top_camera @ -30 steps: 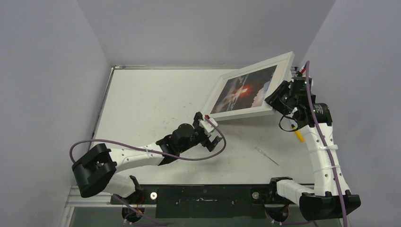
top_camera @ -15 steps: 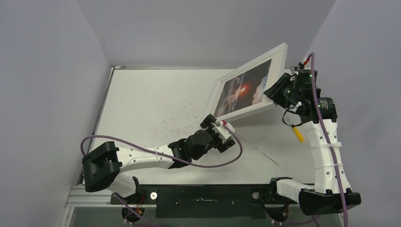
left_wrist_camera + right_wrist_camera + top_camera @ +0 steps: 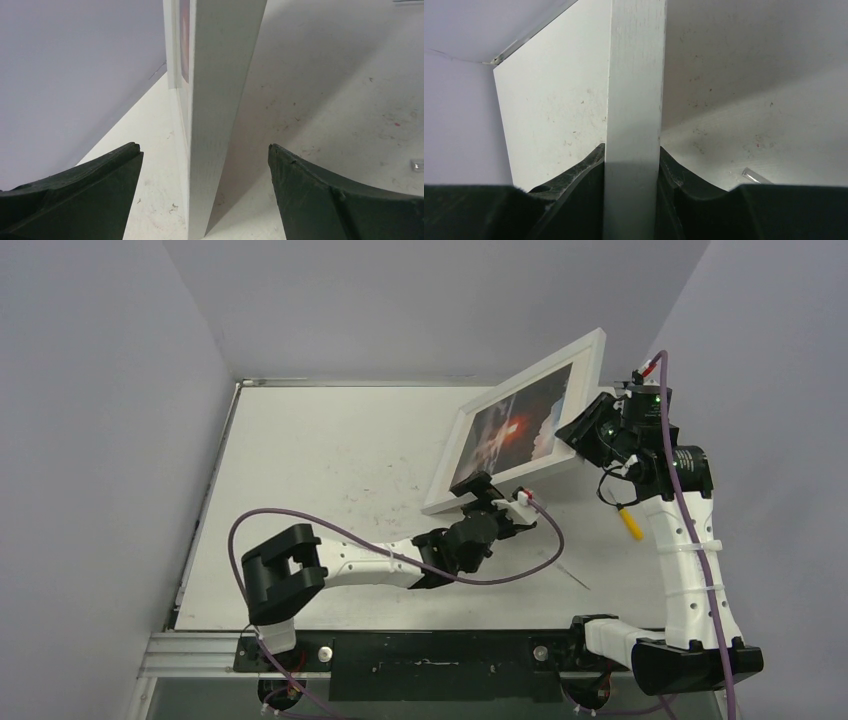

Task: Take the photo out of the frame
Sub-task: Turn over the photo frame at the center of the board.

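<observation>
- The frame [image 3: 445, 462] stands tilted on edge over the surface [image 3: 330, 460], with the photo [image 3: 512, 430] inside it. Only my right jaws carry it, so I judge a slip there would drop it onto a corner.
- If my left jaws close off-centre, they could twist the frame against the right grip.
- Right jaws: narrow, clamped on the frame's right edge, both pads touching it.
- Left jaws: spread wide, straddling the frame's lower edge, clear of it on both sides and holding nothing.

Left claw [image 3: 205, 150] wide open, reaching forward; right claw [image 3: 631, 159] clamped, raised high.
</observation>
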### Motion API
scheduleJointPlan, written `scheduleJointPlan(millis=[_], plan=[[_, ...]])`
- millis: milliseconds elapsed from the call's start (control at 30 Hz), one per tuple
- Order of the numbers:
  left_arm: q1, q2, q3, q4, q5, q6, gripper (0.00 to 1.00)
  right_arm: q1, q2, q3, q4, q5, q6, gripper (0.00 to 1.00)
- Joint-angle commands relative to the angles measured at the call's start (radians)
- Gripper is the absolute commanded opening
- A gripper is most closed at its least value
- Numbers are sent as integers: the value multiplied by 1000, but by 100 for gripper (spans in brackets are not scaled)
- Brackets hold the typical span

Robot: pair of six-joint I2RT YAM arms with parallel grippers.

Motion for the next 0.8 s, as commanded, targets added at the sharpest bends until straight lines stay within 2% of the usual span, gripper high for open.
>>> scheduleJointPlan(millis=[0, 133, 300, 400, 500, 533, 567, 633, 767], plan=[[-2, 58, 96, 103, -74, 96, 97, 4, -23, 60, 134, -63, 30, 5], [-1, 125, 168, 116, -95, 134, 100, 6, -30, 50, 141, -76, 40, 5], [1, 179, 231, 193, -127, 189, 62, 6, -37, 39, 145, -85, 47, 5], [3, 188, 246, 232, -150, 215, 45, 6, -41, 32, 148, -86, 48, 6], [4, 181, 243, 237, -150, 223, 15, 5, -47, 23, 160, -90, 48, 10], [3, 174, 237, 242, -151, 226, 5, 5, -49, 19, 167, -92, 43, 15], [2, 164, 224, 254, -155, 228, 0, 5, -51, 15, 174, -93, 38, 23], [0, 139, 195, 270, -164, 227, 0, 4, -57, 6, 190, -87, 26, 46], [-6, 72, 133, 278, -172, 204, 0, 4, -65, -13, 221, -79, 15, 75]])
